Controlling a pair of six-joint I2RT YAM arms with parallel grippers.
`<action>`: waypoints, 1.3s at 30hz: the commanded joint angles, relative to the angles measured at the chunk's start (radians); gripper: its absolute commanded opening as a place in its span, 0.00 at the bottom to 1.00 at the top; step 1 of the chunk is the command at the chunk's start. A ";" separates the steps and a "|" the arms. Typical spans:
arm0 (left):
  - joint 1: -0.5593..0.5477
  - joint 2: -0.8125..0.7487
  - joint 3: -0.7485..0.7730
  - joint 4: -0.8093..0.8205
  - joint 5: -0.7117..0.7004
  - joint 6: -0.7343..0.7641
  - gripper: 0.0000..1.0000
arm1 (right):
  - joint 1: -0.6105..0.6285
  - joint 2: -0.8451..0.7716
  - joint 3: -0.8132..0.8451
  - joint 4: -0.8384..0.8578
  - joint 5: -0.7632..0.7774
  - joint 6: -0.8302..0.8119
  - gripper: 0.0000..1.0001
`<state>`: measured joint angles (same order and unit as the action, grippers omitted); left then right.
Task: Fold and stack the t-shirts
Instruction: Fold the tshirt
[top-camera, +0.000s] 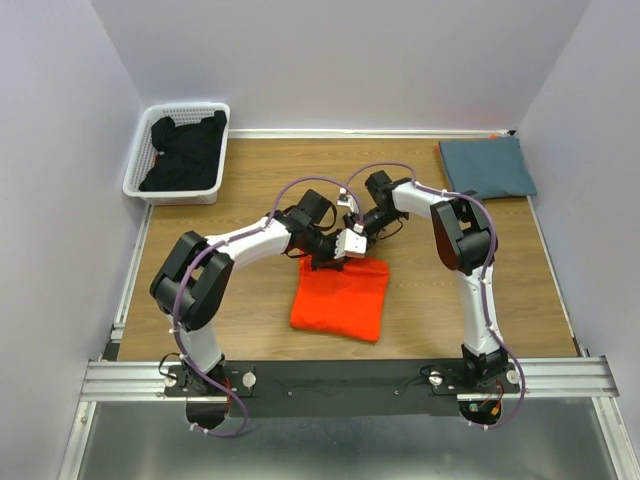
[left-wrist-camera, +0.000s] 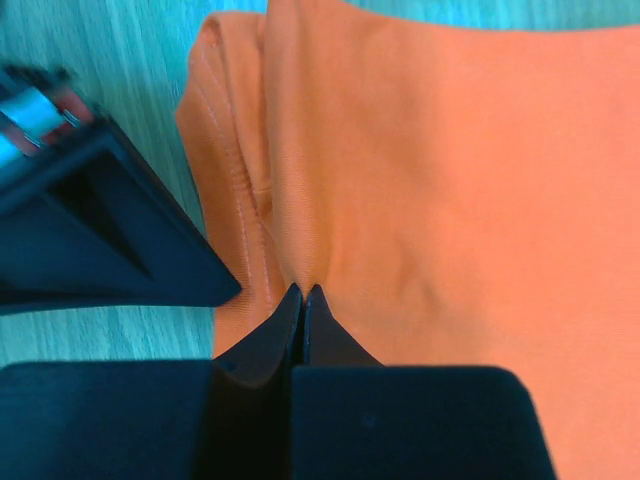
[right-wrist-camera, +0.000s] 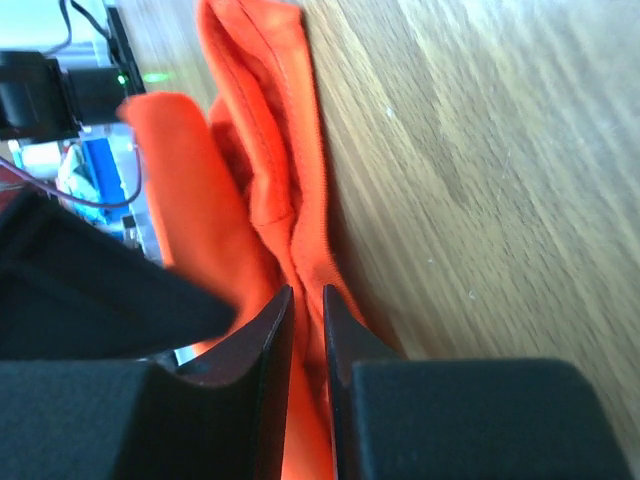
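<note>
Worktop (top-camera: 530, 280) centre holds the orange tee (top-camera: 340, 298), folded flat. We see the left end effector (left-wrist-camera: 303, 293) pinched tight on cloth at its far edge; beside it the right end effector (right-wrist-camera: 305, 295), its fingers (right-wrist-camera: 268, 335) a sliver apart, grips a bunched fold of the same tee. The grey tee (top-camera: 487, 167) lies folded in the far right corner, well apart.
</note>
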<state>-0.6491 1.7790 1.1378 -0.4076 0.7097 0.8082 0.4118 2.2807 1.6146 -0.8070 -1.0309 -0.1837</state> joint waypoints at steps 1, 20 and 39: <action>-0.017 -0.062 -0.019 0.010 -0.016 0.016 0.00 | 0.009 0.051 -0.033 -0.001 -0.041 -0.042 0.24; 0.006 -0.044 0.079 0.010 -0.065 0.034 0.00 | 0.012 0.065 -0.101 -0.001 -0.028 -0.115 0.22; 0.025 -0.041 0.056 0.075 -0.076 0.049 0.00 | 0.010 0.062 -0.111 -0.004 -0.026 -0.131 0.22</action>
<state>-0.6312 1.7653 1.1988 -0.3843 0.6399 0.8478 0.4175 2.3165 1.5299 -0.8116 -1.1160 -0.2646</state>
